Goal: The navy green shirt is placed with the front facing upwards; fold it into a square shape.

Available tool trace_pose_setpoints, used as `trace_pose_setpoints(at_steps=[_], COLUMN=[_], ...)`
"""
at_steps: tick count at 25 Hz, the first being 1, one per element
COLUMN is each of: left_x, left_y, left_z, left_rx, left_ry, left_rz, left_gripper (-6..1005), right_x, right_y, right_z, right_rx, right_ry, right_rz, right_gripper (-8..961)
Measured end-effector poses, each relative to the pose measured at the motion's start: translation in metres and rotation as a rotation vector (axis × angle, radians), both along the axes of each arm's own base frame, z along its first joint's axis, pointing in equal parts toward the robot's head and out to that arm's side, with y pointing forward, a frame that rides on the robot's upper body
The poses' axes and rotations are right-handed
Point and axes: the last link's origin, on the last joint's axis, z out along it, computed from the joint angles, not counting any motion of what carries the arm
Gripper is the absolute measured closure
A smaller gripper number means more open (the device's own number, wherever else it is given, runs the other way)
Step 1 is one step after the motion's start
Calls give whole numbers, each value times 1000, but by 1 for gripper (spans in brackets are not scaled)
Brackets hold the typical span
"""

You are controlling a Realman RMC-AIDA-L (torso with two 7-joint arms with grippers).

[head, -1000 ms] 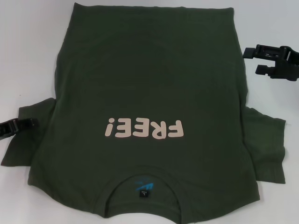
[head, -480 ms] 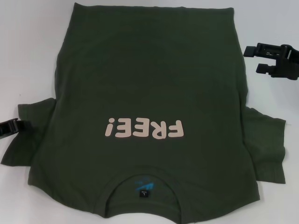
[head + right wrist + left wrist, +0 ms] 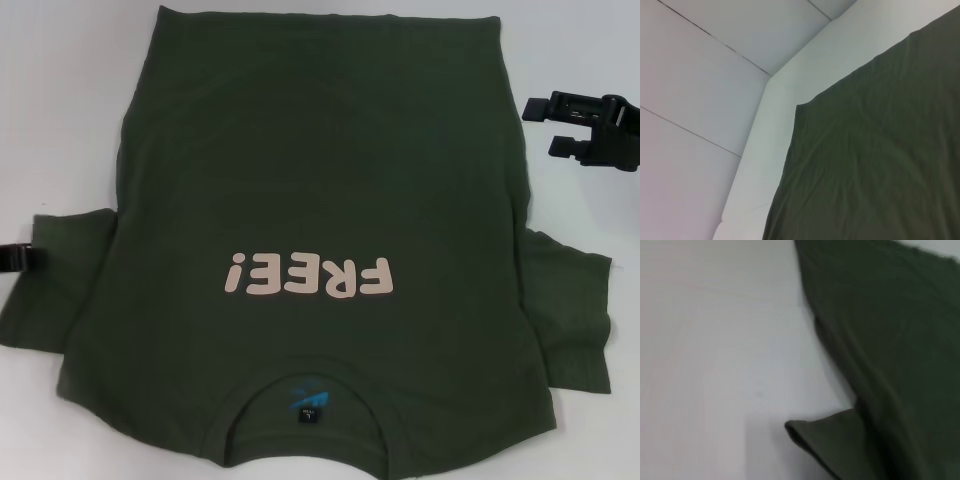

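As your left gripper (image 3: 14, 257) backs off toward the edge of the head view, only a dark stub of it shows beside the left sleeve (image 3: 55, 282), and you cannot tell from any view whether its fingers are spread or pressed together. A second ago that gripper reached further in, over the sleeve's outer edge; now it is nearly gone from sight and the sleeve lies a little flatter and wider on the tabletop (image 3: 60, 120). The left wrist view shows a folded-up corner of green cloth and bare tabletop beside it, the gripper's fingers out of view.

Your right gripper (image 3: 552, 126) hovers beside the shirt's (image 3: 320, 180) far right edge, fingers spread with a clear gap between them, gripping nothing; it has hardly moved.

The shirt lies front up in the middle of the tabletop, collar toward you, "FREE!" print (image 3: 306, 275) showing, both sleeves out to the sides. No fold is made yet. I judge the left arm has let the sleeve go or missed it, so you will probably need a fresh approach to that sleeve before the first fold
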Motion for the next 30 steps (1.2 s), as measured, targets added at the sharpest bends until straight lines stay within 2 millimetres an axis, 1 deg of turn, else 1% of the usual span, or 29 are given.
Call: trace_pose_setpoints(at_steps=[4, 12, 20, 25, 30], left_x=[7, 18, 34, 48, 63], left_y=[11, 30, 42, 47, 49], left_z=[13, 28, 49, 53, 50], left_rx=[-33, -85, -48, -55, -118], left_ry=[139, 349, 406, 438, 421], left_rz=[-9, -17, -57, -91, -104], left_gripper=[996, 996, 997, 997, 997], right_x=[0, 0, 0, -1, 0], right_y=[0, 1, 1, 1, 1], right_z=[1, 2, 2, 3, 2], right_rx=[2, 4, 6, 1, -2], right_ry=[-3, -4, -4, -3, -7], right_rz=[1, 1, 1, -2, -6], right_gripper=[12, 12, 11, 12, 12])
